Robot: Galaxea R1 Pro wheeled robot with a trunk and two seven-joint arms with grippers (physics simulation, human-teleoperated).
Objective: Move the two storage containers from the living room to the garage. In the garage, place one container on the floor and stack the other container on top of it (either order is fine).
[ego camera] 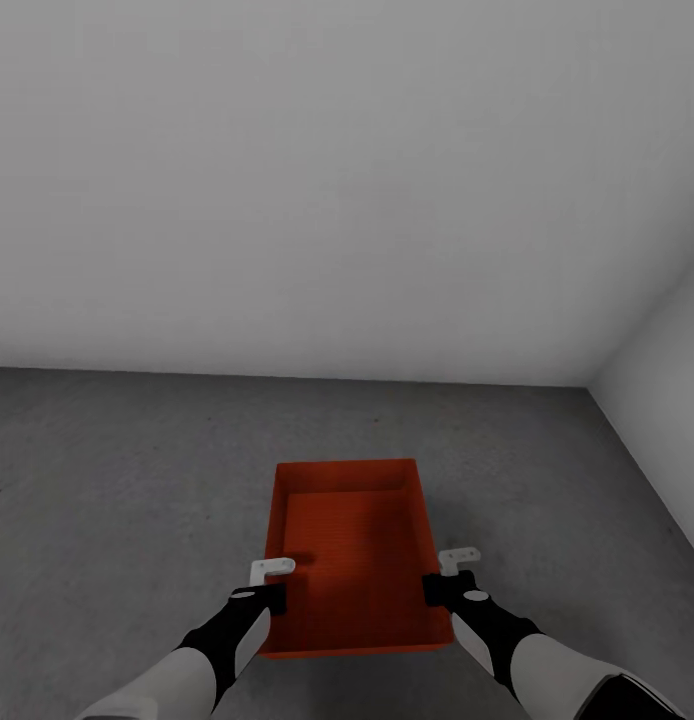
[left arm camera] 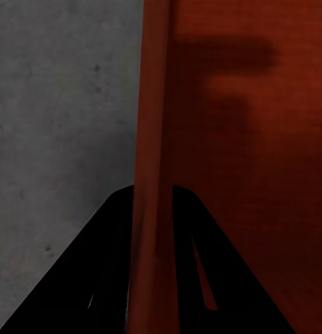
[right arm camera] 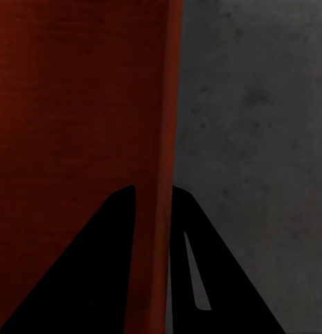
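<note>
I have one tray [ego camera: 352, 545] in the lower middle of the head view, held over the grey concrete floor [ego camera: 117, 470]. It is orange-red, rectangular, shallow and open on top, with low straight walls and a faintly ribbed bottom. I cannot tell whether it touches the floor or hangs just above it. I can read no brand, label or writing on it.

My left gripper [ego camera: 270, 585] sits at the tray's left wall, near the corner closest to me. In the left wrist view the two dark fingers [left arm camera: 98, 278] straddle that wall, one outside over the floor and one inside over the tray bottom, closed narrowly on the rim [left arm camera: 152, 174].

My right gripper [ego camera: 445, 578] mirrors it on the right wall. In the right wrist view its fingers [right arm camera: 84, 278] pinch the wall [right arm camera: 167, 139] the same way, tray to one side, concrete [right arm camera: 258, 139] to the other.

A plain pale wall [ego camera: 337, 180] fills the upper half of the head view and meets a second wall [ego camera: 667, 400] at the right edge.
</note>
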